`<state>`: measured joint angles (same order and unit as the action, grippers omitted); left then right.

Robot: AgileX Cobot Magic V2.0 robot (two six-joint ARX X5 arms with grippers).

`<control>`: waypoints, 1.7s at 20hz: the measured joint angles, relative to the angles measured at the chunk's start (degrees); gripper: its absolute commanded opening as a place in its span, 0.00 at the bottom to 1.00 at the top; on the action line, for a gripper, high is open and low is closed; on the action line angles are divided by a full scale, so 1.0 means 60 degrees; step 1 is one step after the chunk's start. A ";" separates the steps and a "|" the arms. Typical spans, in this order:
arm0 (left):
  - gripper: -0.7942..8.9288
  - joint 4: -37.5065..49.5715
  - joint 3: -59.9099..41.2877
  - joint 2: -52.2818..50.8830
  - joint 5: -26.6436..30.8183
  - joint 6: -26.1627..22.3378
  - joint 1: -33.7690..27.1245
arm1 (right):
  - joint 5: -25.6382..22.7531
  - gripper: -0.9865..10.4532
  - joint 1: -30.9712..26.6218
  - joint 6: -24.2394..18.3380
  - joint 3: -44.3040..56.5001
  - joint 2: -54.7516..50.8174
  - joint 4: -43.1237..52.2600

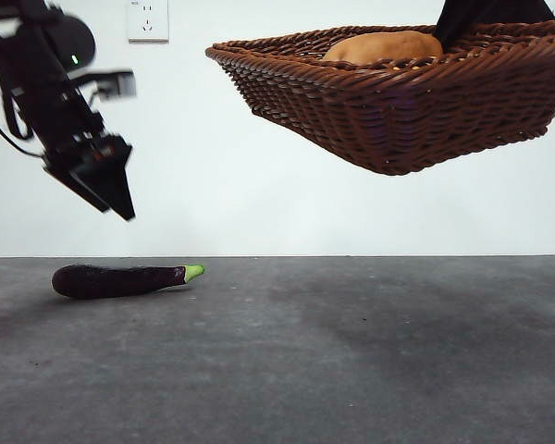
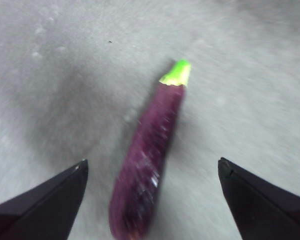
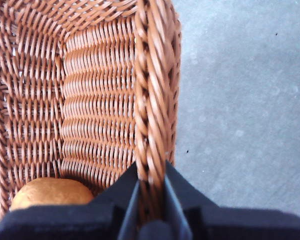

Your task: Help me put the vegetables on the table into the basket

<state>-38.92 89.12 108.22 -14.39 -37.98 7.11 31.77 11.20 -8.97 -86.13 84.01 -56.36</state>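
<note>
The dark purple eggplant (image 1: 120, 279) with a green stem lies on the table (image 1: 351, 370) at the left. My left gripper (image 1: 120, 199) hangs above it, open and empty; the left wrist view shows the eggplant (image 2: 150, 155) between and below the spread jaws. My right gripper (image 3: 151, 187) is shut on the braided rim of the wicker basket (image 1: 398, 102) and holds it in the air at the upper right. The brown-orange potato (image 1: 384, 46) lies in the basket and also shows in the right wrist view (image 3: 50, 192). The yellow lumpy vegetable is out of view.
A white wall with a socket (image 1: 148, 20) stands behind the table. The basket hangs well above the table's right half.
</note>
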 measured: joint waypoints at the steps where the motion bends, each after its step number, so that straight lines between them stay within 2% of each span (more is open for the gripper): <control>1: 0.54 -0.0171 0.0346 0.0335 -0.0036 -0.0029 -0.0018 | 0.0000 0.08 0.0000 -0.0022 0.0000 0.0000 0.0000; 5: 0.54 -0.1053 0.1679 0.1566 -0.0441 -0.0313 -0.0044 | 0.0000 0.08 0.0000 -0.0127 0.0000 0.0000 -0.0033; 14: 0.53 -0.1067 0.1789 0.2728 -0.0433 -0.0499 -0.0044 | 0.0004 0.08 0.0000 -0.0160 0.0000 0.0000 -0.0025; 15: 0.48 -0.1067 0.1789 0.2750 -0.0328 -0.0495 -0.0051 | 0.0004 0.08 0.0000 -0.0164 0.0000 0.0000 -0.0025; 19: 0.17 -0.1086 0.1792 0.2827 -0.0273 -0.0488 -0.0051 | 0.0004 0.08 0.0000 -0.0186 0.0000 0.0000 -0.0025; 21: 0.08 -0.1180 0.1792 0.2838 -0.0280 -0.0484 -0.0051 | 0.0004 0.08 0.0000 -0.0189 0.0000 0.0000 -0.0025; 29: 0.07 -0.2273 0.1978 0.2728 -0.0313 -0.0058 -0.0055 | -0.0051 0.08 0.0000 -0.0186 0.0000 0.0000 -0.0477; 31: 0.08 -0.2656 0.2018 0.2149 -0.0510 0.0015 -0.0062 | -0.0080 0.08 0.0000 -0.0186 0.0000 0.0000 -0.0579; 34: 0.07 -0.3071 0.2113 0.0401 -0.1093 0.0015 -0.0040 | -0.0069 0.08 -0.0007 -0.0186 0.0000 0.0007 -0.0652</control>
<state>-57.34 101.80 110.63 -20.95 -37.89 6.87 31.35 11.16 -10.09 -86.13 84.05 -60.27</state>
